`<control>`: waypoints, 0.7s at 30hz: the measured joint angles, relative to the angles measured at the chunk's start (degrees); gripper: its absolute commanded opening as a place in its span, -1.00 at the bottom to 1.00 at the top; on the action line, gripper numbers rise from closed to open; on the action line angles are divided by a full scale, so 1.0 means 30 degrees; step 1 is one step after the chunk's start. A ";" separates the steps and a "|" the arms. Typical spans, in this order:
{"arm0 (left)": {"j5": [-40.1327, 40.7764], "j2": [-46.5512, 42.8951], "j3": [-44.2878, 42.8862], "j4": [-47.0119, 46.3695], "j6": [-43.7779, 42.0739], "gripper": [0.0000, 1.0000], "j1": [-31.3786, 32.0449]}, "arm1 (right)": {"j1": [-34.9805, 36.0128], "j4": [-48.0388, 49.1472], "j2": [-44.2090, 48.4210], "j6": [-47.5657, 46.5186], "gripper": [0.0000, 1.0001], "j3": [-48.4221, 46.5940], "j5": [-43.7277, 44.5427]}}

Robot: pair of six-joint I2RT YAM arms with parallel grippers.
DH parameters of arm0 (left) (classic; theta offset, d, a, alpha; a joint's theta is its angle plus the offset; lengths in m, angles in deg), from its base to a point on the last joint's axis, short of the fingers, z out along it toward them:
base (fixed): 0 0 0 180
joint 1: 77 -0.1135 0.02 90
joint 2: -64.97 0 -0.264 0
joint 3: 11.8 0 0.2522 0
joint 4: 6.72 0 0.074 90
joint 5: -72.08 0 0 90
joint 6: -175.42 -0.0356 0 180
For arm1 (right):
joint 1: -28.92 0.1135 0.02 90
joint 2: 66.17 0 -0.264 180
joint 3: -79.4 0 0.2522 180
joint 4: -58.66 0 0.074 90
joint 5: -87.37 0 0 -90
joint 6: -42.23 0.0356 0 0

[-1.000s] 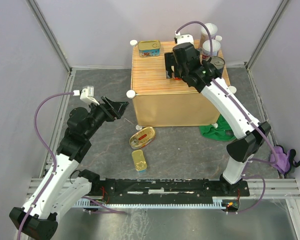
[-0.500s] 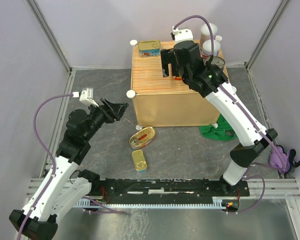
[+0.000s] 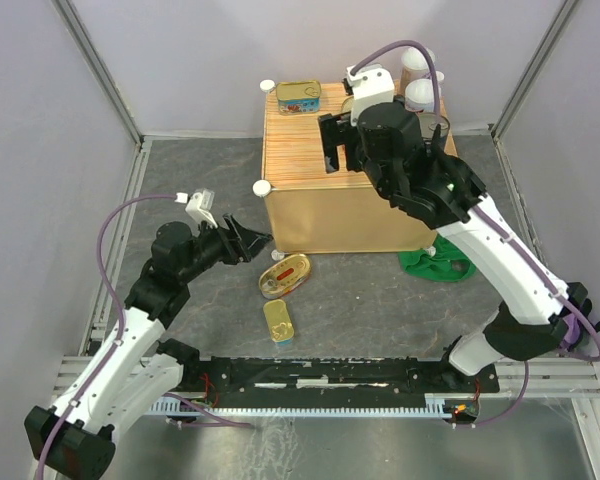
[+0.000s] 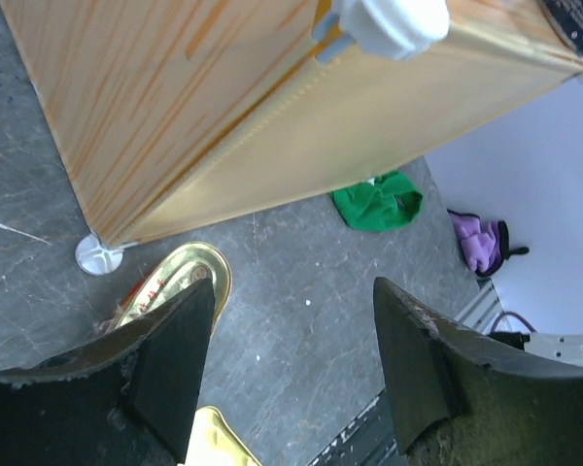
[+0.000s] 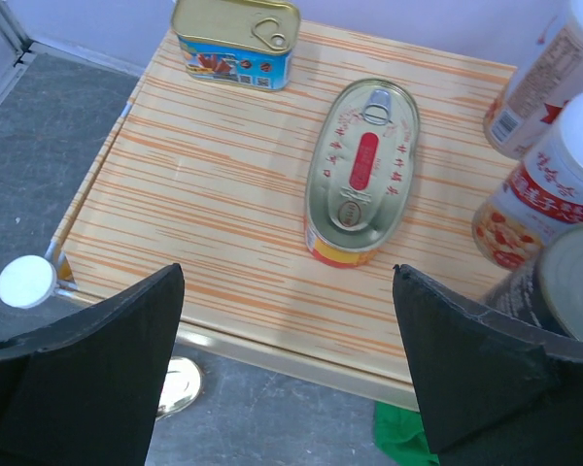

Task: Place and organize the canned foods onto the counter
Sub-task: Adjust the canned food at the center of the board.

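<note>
Gold oval tin and others sit on the bench beneath the spread, empty right gripper, while two floor tins near the spread left gripper wait.

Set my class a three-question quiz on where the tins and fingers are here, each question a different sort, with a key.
1. True or false: the right gripper has its fingers shut on the red-labelled oval tin on the counter.
2. How many tins lie on the grey tabletop before the counter? A one, B two, C four.
3. Fill in: in the top view, the blue-sided rectangular tin sits at the counter's far ___ corner.
Key: 1 false, the fingers stand open above it. 2 B, the lower oval tin and lower rectangular tin. 3 left.
</note>
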 measured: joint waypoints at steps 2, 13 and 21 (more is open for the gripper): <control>-0.0357 0.0000 0.0131 0.0058 -0.0153 0.46 0.0146 | 0.0022 -0.0044 0.0539 0.0000 0.90 0.0437 0.0233; 0.0342 0.1683 0.0219 0.1260 -0.0998 0.46 0.3228 | 0.1800 -0.0765 0.2543 0.0153 0.89 0.2674 0.0758; 0.2718 0.0503 0.0299 0.2907 -0.0750 0.42 0.3432 | 0.5785 -0.1785 0.4809 0.2157 0.82 0.7555 0.1494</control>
